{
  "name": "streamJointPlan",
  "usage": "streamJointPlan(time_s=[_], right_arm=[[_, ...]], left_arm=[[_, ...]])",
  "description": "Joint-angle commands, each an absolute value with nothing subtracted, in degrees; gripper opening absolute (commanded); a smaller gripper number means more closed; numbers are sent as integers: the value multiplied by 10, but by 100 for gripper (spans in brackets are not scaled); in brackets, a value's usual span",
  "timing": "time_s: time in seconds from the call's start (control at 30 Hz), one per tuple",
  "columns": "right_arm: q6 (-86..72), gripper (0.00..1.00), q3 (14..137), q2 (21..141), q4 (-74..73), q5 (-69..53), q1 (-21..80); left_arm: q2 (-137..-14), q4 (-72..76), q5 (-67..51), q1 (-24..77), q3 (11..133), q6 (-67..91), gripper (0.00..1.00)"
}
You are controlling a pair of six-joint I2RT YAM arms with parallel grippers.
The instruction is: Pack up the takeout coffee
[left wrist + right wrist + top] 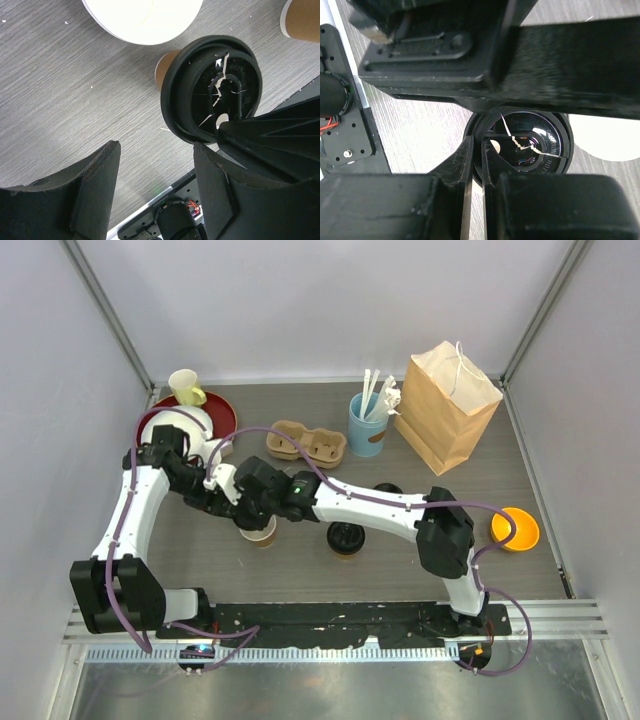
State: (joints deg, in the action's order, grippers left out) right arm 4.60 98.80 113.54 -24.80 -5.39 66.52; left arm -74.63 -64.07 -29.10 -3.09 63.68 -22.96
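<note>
Right gripper holding lid by its rim above open cup

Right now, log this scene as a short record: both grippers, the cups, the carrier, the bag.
left gripper: open, near cup ahead of it, not clamped
right gripper: shut on the lid of that cup, at its rim
second cup: lidded, standing alone right of the first
carrier: cardboard, behind the cups, holds no cup
bag: brown paper, standing, back right
</note>
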Motion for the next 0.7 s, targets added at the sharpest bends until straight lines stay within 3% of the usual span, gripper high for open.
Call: streamJointPlan(time_s=[0.0, 0.67], right_arm=[[48, 1, 1015, 1148, -286, -74, 672], [55, 1, 992, 1143, -294, -56, 680]], left_arm=[[-745, -642, -292, -32, 645, -237, 64], [-749, -635, -282, -37, 646, -233, 64]])
